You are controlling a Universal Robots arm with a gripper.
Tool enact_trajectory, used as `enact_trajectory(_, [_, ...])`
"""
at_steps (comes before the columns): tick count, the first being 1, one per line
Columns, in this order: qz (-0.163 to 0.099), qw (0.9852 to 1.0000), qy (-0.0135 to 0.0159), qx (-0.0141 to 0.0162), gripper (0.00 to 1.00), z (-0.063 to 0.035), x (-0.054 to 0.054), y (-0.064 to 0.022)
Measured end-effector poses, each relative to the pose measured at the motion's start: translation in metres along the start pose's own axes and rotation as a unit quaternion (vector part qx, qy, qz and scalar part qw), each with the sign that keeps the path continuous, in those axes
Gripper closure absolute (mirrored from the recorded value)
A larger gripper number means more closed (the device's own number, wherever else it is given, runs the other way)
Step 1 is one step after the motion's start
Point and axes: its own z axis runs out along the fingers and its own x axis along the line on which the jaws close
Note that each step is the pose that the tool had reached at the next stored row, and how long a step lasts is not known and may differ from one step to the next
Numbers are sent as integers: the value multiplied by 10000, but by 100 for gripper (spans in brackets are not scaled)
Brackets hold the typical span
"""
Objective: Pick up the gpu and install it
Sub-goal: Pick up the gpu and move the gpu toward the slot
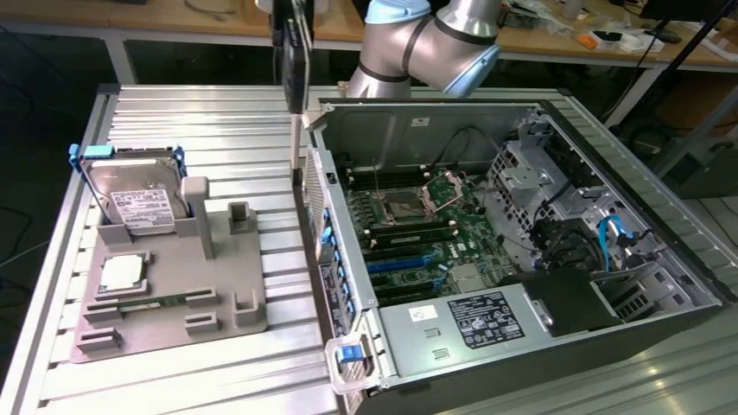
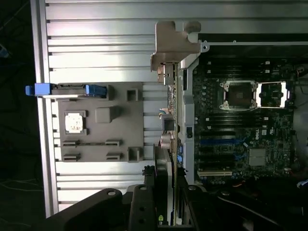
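the gripper [image 2: 166,192] sits nearest the wrist camera, its dark fingers [image 2: 148,195] closed narrowly on one end of the gpu [image 2: 174,103]. the card is seen edge-on here. its long axis runs straight away from the gripper, and the metal bracket [image 2: 172,41] is at the far end. which face carries the fan cannot be made out, and the held end is hidden between the fingers.

in the exterior view the gpu [image 1: 292,60] hangs upright in the air with its long axis level, running front to back, and its upper part cut off by the frame edge. its near end is above the back corner of the open computer case [image 1: 427,108], over the wall on the exterior view's left and clear of the motherboard [image 1: 427,225]. the arm [image 1: 421,47] is cut off above it.

below lies the slatted metal table [image 1: 207,121]. on it, to the exterior view's left of the case, a grey holder [image 1: 173,259] carries a hard drive [image 1: 138,203] standing in a blue frame, a cpu [image 1: 124,274] lying flat and a narrow memory stick [image 1: 155,303] in a slot. inside the case, blue slots [image 1: 398,262] sit just below the cpu socket [image 1: 410,207].
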Motion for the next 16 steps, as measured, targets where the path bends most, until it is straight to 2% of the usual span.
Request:
enact_trajectory(7, [0, 10000, 0, 10, 73, 140, -343, 21])
enact_trajectory(11, [0, 10000, -2, 11, 73, 188, -525, 27])
enact_trajectory(16, [1, 10000, -37, 10, 73, 200, -664, 30])
